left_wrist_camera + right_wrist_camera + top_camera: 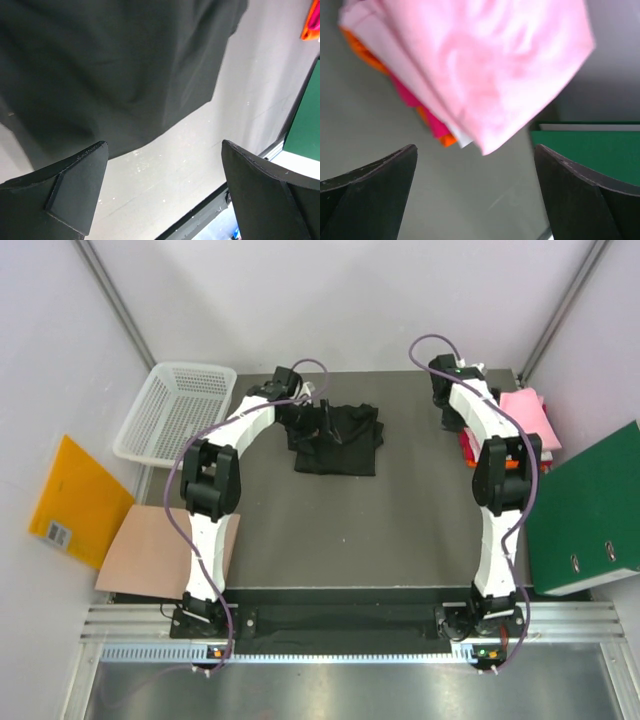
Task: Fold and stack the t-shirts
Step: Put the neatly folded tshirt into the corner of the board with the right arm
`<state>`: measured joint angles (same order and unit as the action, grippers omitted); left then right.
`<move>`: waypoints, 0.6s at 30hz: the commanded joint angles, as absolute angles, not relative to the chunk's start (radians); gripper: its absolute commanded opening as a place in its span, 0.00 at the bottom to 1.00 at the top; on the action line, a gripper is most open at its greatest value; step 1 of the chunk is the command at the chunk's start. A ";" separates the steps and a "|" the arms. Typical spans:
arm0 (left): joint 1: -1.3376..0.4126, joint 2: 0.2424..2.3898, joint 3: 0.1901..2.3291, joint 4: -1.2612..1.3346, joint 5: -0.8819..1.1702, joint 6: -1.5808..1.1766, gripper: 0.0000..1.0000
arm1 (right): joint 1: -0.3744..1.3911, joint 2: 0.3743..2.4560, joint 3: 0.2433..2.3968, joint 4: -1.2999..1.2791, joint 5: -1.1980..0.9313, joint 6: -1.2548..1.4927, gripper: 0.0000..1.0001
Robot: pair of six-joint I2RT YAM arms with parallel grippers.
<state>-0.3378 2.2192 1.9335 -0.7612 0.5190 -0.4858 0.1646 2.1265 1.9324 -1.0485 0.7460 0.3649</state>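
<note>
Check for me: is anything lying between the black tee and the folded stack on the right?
Nothing lies on the mat between the black t-shirt and the folded stack. Only the right arm hangs above that stretch, with the open right gripper facing the stack.

White basket (172,410), green folder (590,510), yellow envelope (80,500)

Robot lab cell: white panel walls (350,300), aluminium rail (130,625).
</note>
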 commanded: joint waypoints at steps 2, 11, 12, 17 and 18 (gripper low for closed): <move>-0.328 2.189 1.876 -0.733 0.538 -0.485 0.99 | 0.187 2.221 2.005 -1.155 0.965 0.287 1.00; -0.328 2.166 1.819 -0.709 0.532 -0.508 0.99 | 0.222 2.301 1.964 -1.045 0.965 0.201 1.00; -0.328 2.163 1.816 -0.704 0.534 -0.511 0.99 | 0.225 2.309 1.962 -1.048 0.971 0.199 1.00; -0.328 2.161 1.805 -0.686 0.543 -0.534 0.99 | 0.232 2.348 1.933 -1.029 0.977 0.183 1.00; -0.327 2.161 1.809 -0.687 0.543 -0.532 0.99 | 0.232 2.359 1.928 -1.029 1.000 0.186 1.00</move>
<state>-0.3275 2.2189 1.8130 -0.7334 0.5198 -0.5179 0.2165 2.3272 1.9423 -1.0523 0.9367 0.2058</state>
